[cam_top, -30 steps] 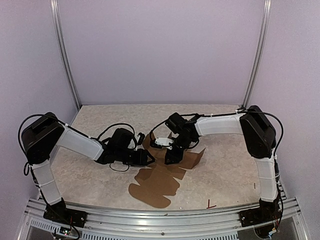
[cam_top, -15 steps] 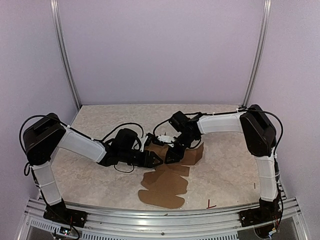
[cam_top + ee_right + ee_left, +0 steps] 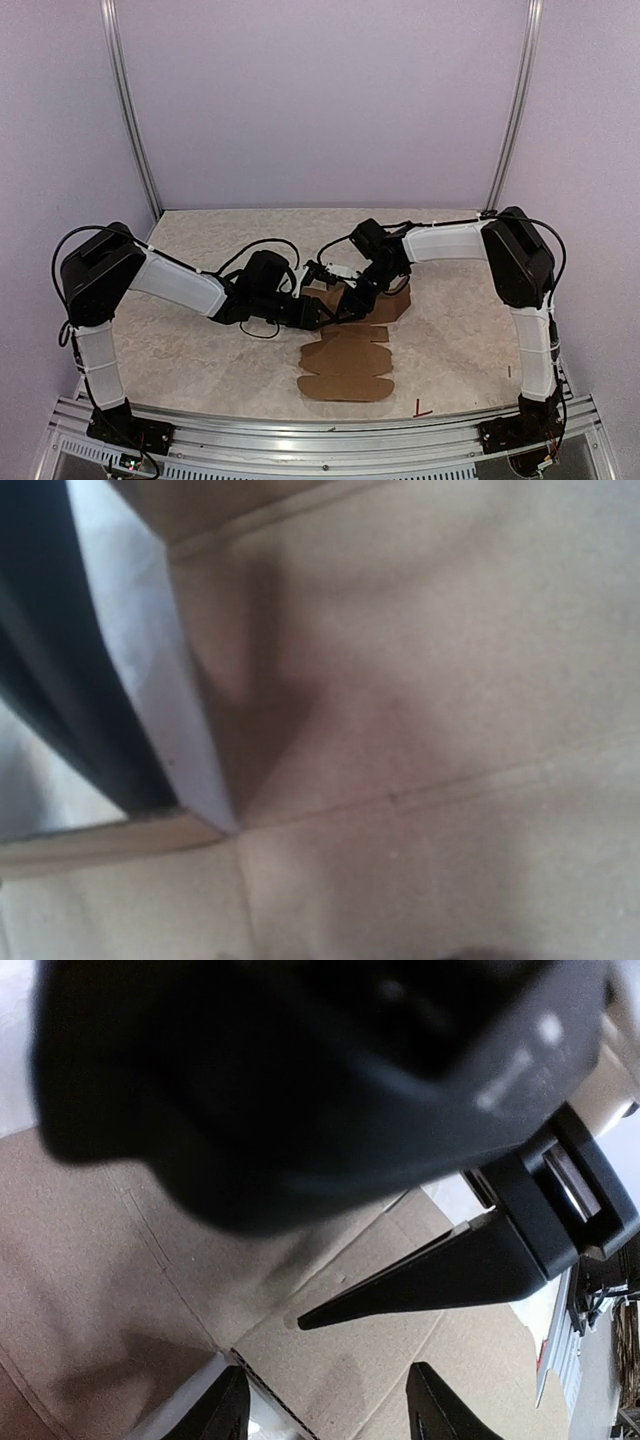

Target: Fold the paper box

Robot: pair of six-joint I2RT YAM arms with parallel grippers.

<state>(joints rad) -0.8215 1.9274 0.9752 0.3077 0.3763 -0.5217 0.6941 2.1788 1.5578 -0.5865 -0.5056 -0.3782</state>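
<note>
**First folds in hand: both grippers at the end of the paper box [image 3: 345, 365] farthest from the front rail [image 3: 320, 425].**

The paper box lies on the desk [image 3: 200, 240] just beyond the middle of the rail. Its long axis runs almost straight away from the rail, with the rounded flaps pointing toward it. The half nearer the rail lies flat, and the end farther from it looks lifted off the desk. The left gripper [image 3: 322, 313], its fingers spread, hovers low over a crease at that lifted end. The right gripper [image 3: 352, 302] is just beyond it from the rail, against the raised panel, and I cannot tell whether it pinches the card. By my judgement little is folded yet. The next move calls for holding one panel down while the other is turned up along the crease.
</note>
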